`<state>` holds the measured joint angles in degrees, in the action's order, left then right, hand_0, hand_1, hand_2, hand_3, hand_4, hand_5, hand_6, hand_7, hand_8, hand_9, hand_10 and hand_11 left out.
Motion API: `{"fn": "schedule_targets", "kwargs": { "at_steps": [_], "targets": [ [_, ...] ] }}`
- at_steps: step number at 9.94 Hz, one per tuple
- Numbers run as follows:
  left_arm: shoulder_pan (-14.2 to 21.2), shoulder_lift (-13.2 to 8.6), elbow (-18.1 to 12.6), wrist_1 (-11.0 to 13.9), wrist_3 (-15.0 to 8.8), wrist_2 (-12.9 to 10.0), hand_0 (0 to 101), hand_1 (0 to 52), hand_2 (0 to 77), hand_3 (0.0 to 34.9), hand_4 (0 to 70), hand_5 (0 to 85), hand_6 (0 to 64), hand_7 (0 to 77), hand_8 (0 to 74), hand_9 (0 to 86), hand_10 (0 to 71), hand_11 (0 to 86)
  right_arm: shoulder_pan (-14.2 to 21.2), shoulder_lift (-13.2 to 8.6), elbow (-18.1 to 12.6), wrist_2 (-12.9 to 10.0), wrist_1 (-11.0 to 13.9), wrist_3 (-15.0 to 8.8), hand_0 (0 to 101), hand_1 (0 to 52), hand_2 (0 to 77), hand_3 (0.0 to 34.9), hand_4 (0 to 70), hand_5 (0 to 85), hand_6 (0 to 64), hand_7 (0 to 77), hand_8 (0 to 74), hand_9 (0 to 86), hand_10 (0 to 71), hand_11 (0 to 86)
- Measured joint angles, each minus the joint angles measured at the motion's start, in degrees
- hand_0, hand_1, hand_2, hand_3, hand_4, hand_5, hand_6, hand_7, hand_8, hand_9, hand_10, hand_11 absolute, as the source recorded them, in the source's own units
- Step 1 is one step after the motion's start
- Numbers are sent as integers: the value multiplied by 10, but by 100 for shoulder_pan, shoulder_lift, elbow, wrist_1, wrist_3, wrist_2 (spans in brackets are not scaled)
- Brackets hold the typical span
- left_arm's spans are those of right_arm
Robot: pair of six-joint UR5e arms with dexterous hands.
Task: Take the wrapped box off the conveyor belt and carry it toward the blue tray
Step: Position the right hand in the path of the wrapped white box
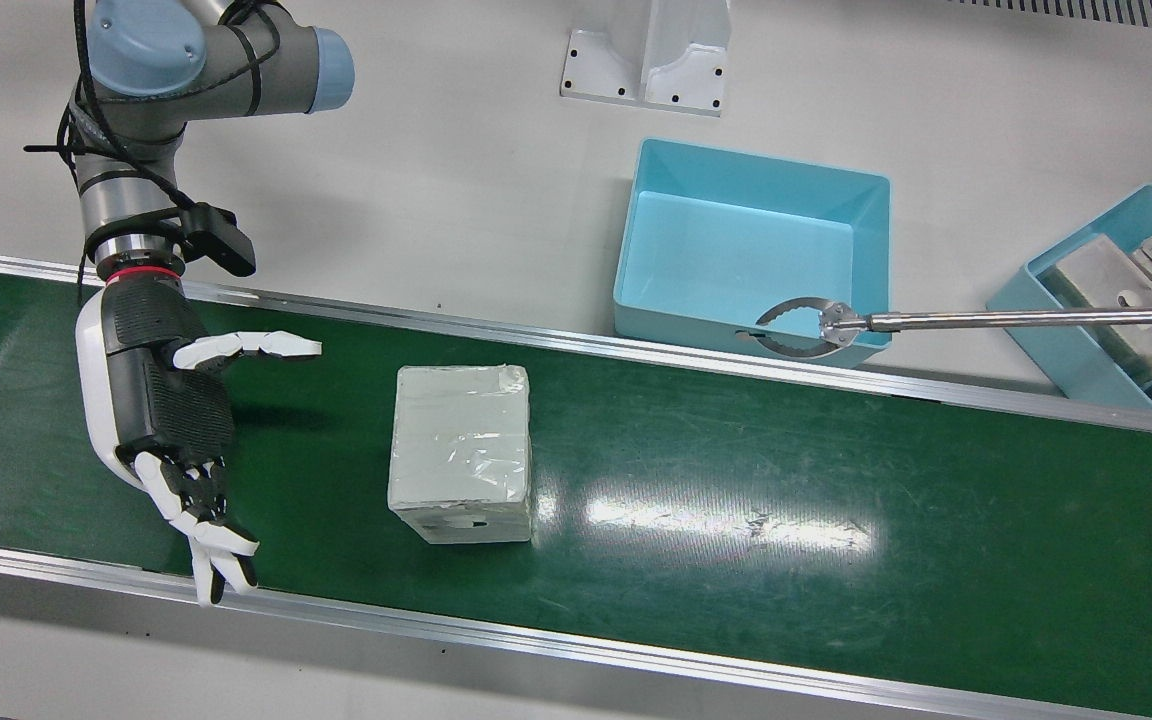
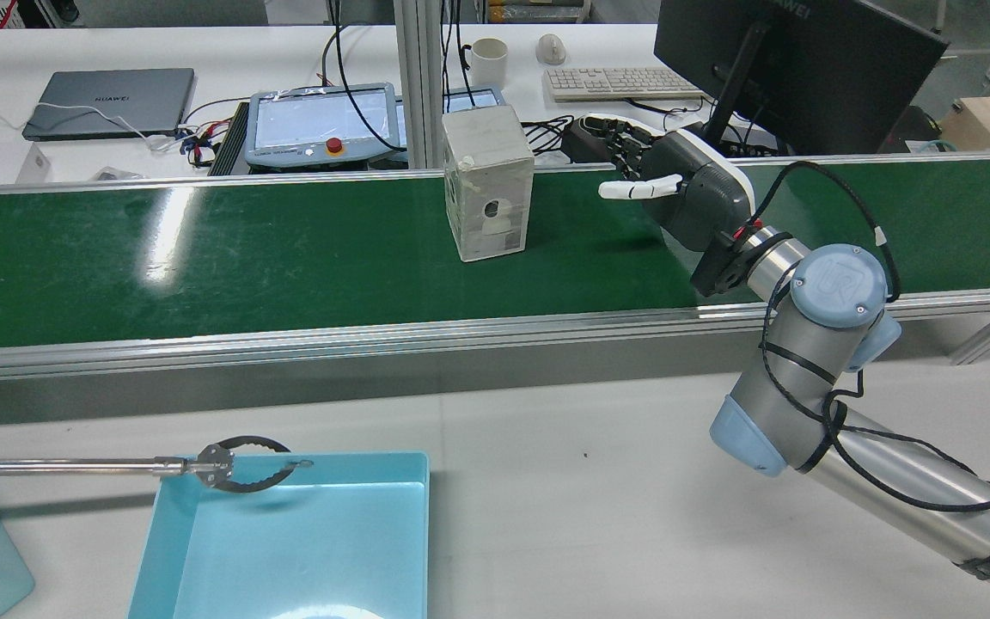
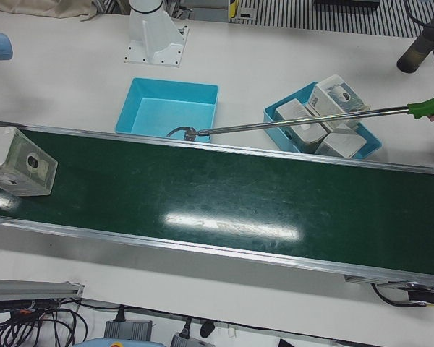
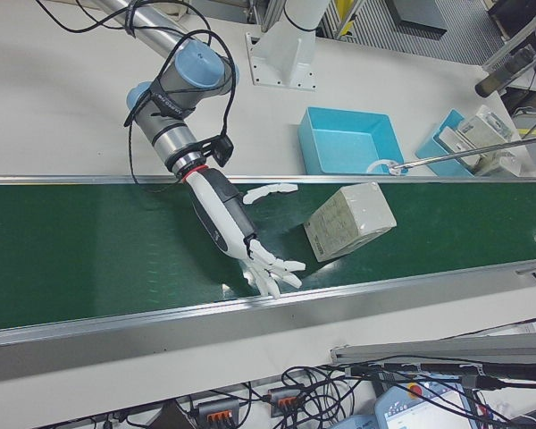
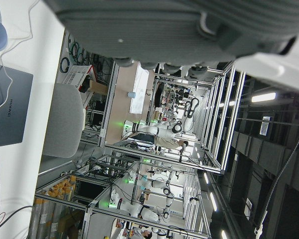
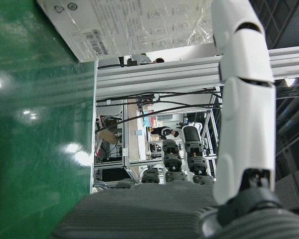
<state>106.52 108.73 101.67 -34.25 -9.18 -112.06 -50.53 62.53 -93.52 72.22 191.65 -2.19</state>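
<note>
White plastic-wrapped box [image 1: 462, 452] stands upright mid green conveyor belt [image 1: 836, 480], just beside right robot hand [image 1: 171, 420] (fingers spread wide, empty), toward the blue plastic tray [image 1: 636, 250].

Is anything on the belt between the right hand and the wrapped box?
Nothing visible. The right hand is open beside the wrapped box, with only bare conveyor belt between them. The reach tool sits over the blue tray, off that path.
</note>
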Motion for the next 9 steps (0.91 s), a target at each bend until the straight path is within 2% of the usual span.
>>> {"fn": "schedule_targets", "kwargs": {
  "at_steps": [2, 3, 4, 5, 8, 9],
  "targets": [
    [0, 0, 0, 0, 0, 0, 0, 0, 5, 0, 0, 11, 5, 5, 5, 0, 5, 5, 31, -28, 0, 21, -2, -6, 484, 175, 158, 0, 120, 207, 55, 49, 5, 33, 0, 5],
    [0, 0, 0, 0, 0, 0, 0, 0, 11, 0, 0, 11, 5, 5, 5, 0, 5, 5, 41, -36, 4, 25, 0, -8, 483, 147, 136, 0, 120, 207, 49, 49, 5, 33, 0, 5],
    [0, 0, 0, 0, 0, 0, 0, 0, 5, 0, 0, 11, 5, 5, 5, 5, 5, 5, 53, -41, 4, 30, 2, -9, 483, 147, 136, 0, 115, 207, 49, 49, 5, 33, 0, 5],
    [0, 0, 0, 0, 0, 0, 0, 0, 5, 0, 0, 11, 5, 5, 5, 5, 5, 5, 62, -44, 3, 31, 3, -9, 483, 164, 120, 0, 109, 196, 49, 49, 5, 33, 0, 5],
    [0, 0, 0, 0, 0, 0, 0, 0, 5, 0, 0, 11, 5, 5, 5, 5, 5, 5, 69, -47, 7, 33, 6, -10, 481, 164, 131, 0, 104, 196, 49, 49, 5, 33, 0, 5],
    [0, 0, 0, 0, 0, 0, 0, 0, 11, 0, 0, 11, 5, 5, 5, 0, 5, 5, 73, -47, 12, 32, 6, -13, 483, 180, 142, 1, 104, 196, 49, 49, 5, 33, 0, 5]
  ]
}}
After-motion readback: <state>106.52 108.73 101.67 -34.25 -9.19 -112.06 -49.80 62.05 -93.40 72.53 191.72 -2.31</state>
